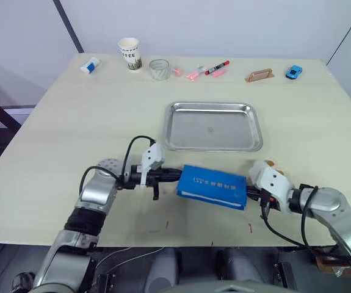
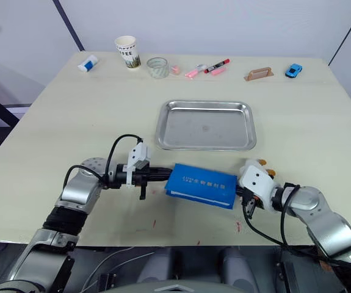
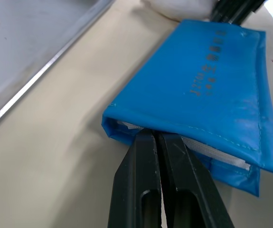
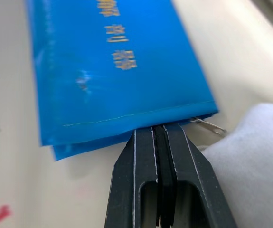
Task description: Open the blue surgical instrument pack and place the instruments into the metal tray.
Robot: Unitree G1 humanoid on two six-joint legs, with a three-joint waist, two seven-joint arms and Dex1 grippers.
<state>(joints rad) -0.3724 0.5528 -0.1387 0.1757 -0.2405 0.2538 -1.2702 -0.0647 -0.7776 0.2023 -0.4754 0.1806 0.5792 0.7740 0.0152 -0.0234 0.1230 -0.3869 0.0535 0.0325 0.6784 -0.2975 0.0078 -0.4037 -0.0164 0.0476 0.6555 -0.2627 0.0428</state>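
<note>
blue surgical instrument pack (image 3: 212, 90) white insert edge, left gripper (image 3: 156, 137) pinching

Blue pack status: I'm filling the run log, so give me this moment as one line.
blue pack: closed, held just above table, near side of metal tray | left gripper: shut on pack's end | right gripper: shut on opposite end | tray: empty

1. Left two-finger black claw (image 3: 156, 135) is pinched on one short end of the flat bright-blue rectangular pack (image 1: 213, 185); right black claw (image 4: 157, 129) is pinched on the opposite end.
2. Just beyond the pack from both claws: shiny rectangular stainless-steel tray (image 1: 213, 108), low rim, narrow strip of bare table between.
3. Pale wooden table (image 1: 71, 122) outboard of the left claw is open.
4. Far edge clutter, including a paper cup (image 1: 129, 54), stands well apart.
</note>
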